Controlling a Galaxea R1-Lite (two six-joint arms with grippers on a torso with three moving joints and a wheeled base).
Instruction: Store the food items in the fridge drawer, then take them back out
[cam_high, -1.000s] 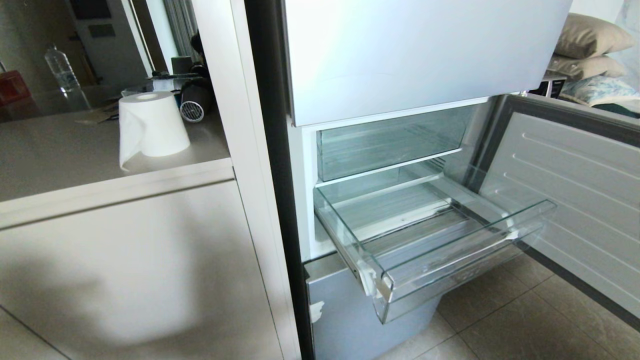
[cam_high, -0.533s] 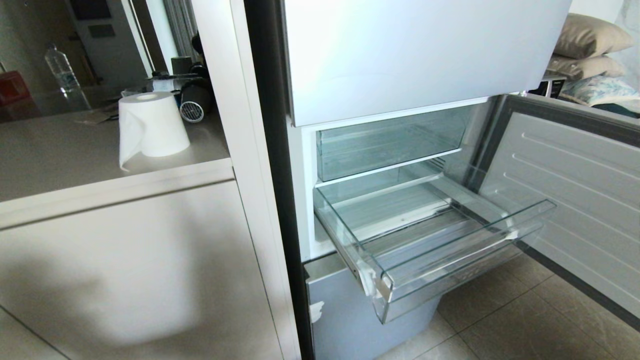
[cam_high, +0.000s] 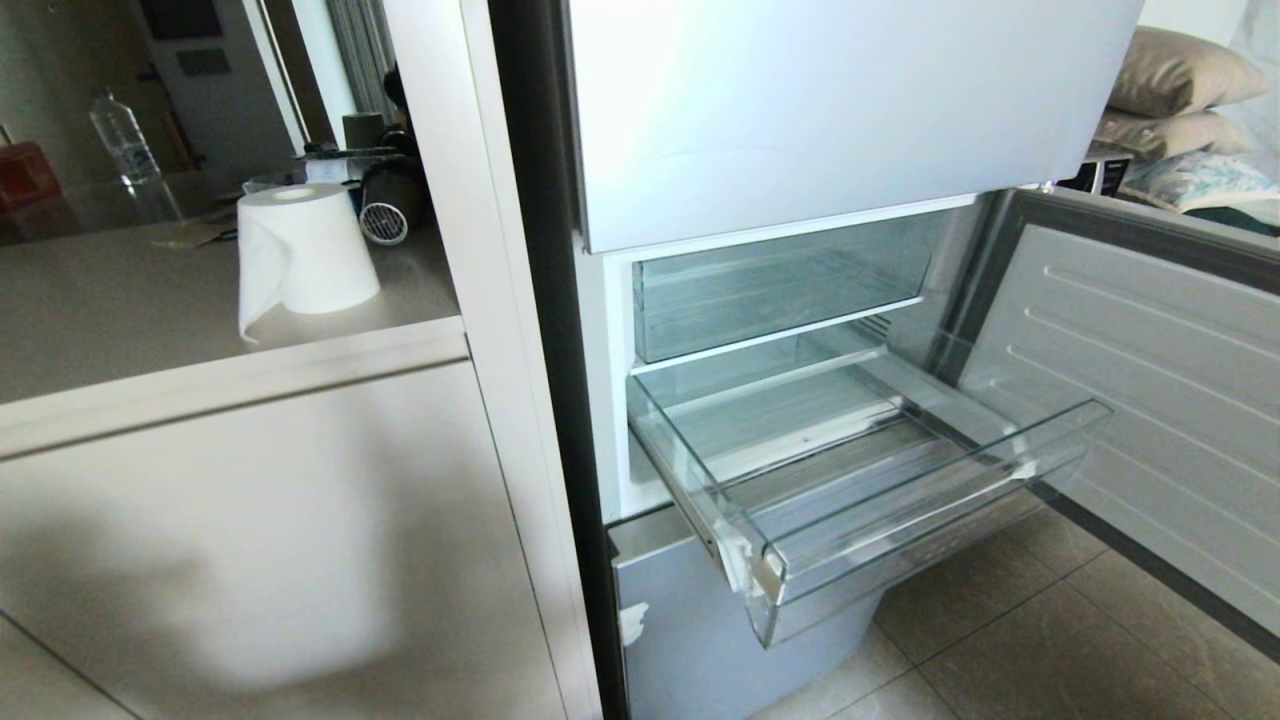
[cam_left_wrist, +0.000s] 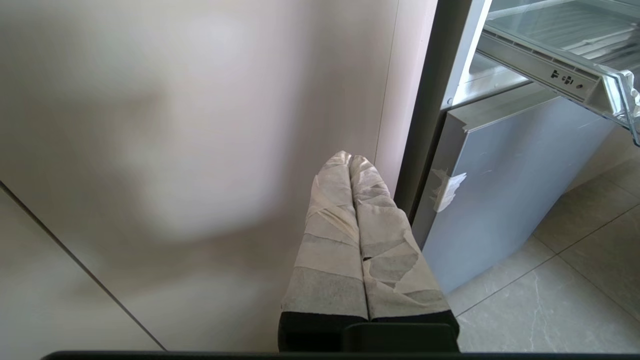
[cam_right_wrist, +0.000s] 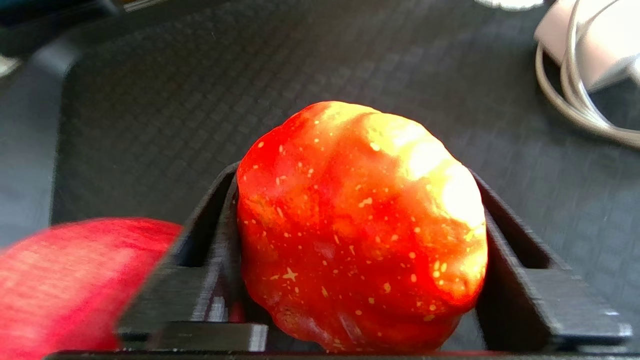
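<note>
The fridge drawer (cam_high: 905, 523) is pulled out of the fridge, clear plastic and empty; its corner shows in the left wrist view (cam_left_wrist: 607, 82). Neither arm appears in the head view. In the right wrist view an orange-red, speckled, ribbed food item (cam_right_wrist: 360, 230) sits between the black fingers of my right gripper (cam_right_wrist: 355, 172), which is shut on it above a black textured surface (cam_right_wrist: 250, 75). My left gripper (cam_left_wrist: 350, 159) hangs by the beige cabinet front, its taped fingers pressed together with nothing between them.
The open fridge door (cam_high: 1150, 400) stands to the right of the drawer. Another clear bin (cam_high: 780, 290) sits above it. A paper roll (cam_high: 300, 250) is on the counter at the left. A blurred red object (cam_right_wrist: 75, 280) and a white cable (cam_right_wrist: 575, 75) lie near the right gripper.
</note>
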